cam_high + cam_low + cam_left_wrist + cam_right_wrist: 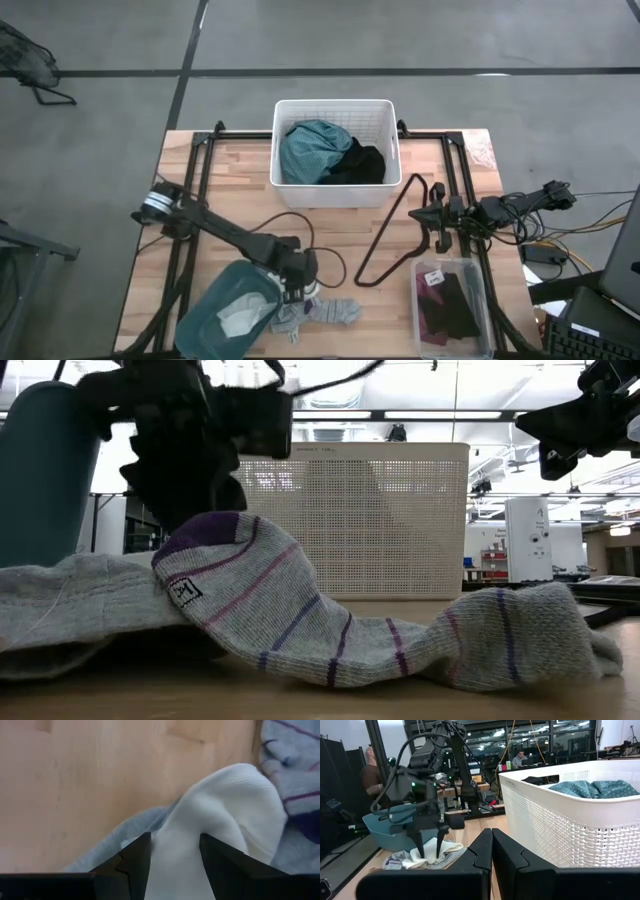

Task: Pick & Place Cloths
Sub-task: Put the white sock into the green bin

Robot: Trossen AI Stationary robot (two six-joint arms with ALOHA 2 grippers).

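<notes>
My left gripper points down near the table's near edge, part open around a white cloth that lies in a small heap. The heap also holds a grey sock with purple stripes and a plain grey cloth. It lies beside a teal bin that has a pale cloth in it. A large teal garment and a black one lie in the white basket. My right gripper is shut and hovers over the table's right side. My left gripper comes from above, pointing down, with one finger on each side of a raised fold of the white cloth, which fills the gap between them. The cloth still lies on the table, on the grey cloth.
A clear plastic box at the near right holds maroon and black cloths. A black cable loops across the table's middle. Bare wood lies between the basket and the heap. People sit in the room behind.
</notes>
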